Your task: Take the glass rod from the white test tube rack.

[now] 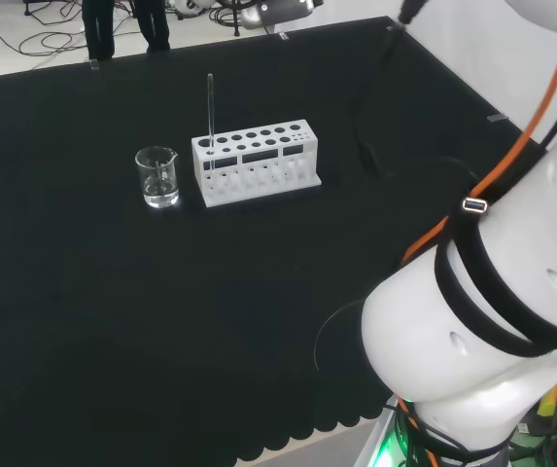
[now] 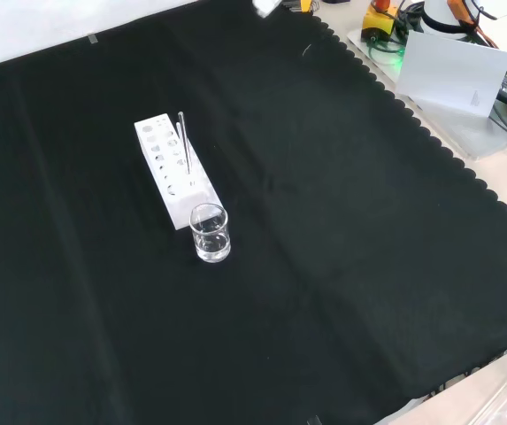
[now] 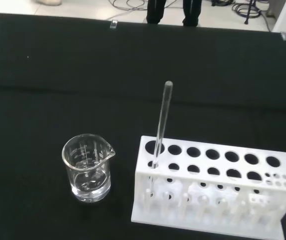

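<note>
One glass rod point(image 1: 210, 105) upright in rack point(image 1: 256, 161) end hole, beaker point(image 1: 157, 176) beside; counter point(image 1: 113, 321) open all round; fingers' state: cannot tell.

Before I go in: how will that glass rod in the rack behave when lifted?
The glass rod looks thin, smooth and clear, so probably stiff, light, slippery and breakable. It stands nearly upright in an end hole of the white rack, so a sideways pull may jam it or tip the rack toward the beaker.

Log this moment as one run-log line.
stage: pre-grasp | glass rod: upright in end hole of white test tube rack, untouched | beaker: beside rack's rod end, apart from it | robot hand: fingers not visible
</note>
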Tool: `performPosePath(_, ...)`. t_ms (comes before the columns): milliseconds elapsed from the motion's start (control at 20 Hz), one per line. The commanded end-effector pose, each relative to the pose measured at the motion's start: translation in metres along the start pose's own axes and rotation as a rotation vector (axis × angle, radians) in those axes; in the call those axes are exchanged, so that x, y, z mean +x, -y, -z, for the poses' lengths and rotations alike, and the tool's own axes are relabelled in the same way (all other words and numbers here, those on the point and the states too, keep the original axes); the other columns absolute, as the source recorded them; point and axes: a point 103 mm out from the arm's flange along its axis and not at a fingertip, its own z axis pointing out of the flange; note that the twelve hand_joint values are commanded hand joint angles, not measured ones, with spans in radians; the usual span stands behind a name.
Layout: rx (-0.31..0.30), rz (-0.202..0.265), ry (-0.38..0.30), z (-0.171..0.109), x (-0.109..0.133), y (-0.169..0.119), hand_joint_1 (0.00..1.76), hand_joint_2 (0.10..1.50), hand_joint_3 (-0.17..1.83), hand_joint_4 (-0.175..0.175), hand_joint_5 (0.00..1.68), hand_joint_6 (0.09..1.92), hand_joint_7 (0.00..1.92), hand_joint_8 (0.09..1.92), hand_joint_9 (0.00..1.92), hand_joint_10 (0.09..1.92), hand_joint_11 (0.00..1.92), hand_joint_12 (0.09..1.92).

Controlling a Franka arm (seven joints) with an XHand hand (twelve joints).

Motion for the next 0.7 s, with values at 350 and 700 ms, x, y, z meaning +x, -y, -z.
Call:
performPosePath(350, 0.015, 0.047, -0.002, -0.044, 0.012, -0.07, 0.46, 1.14, -0.13, -0.095, 0.3, 0.09, 0.31, 0.75, 0.64, 0.78, 0.48, 1.39)
performPosePath(700, 0.05, 0.045, -0.003, -0.072, 0.006, -0.095, 0.46, 1.15, -0.15, -0.101, 0.32, 0.09, 0.33, 0.75, 0.7, 0.77, 0.52, 1.37)
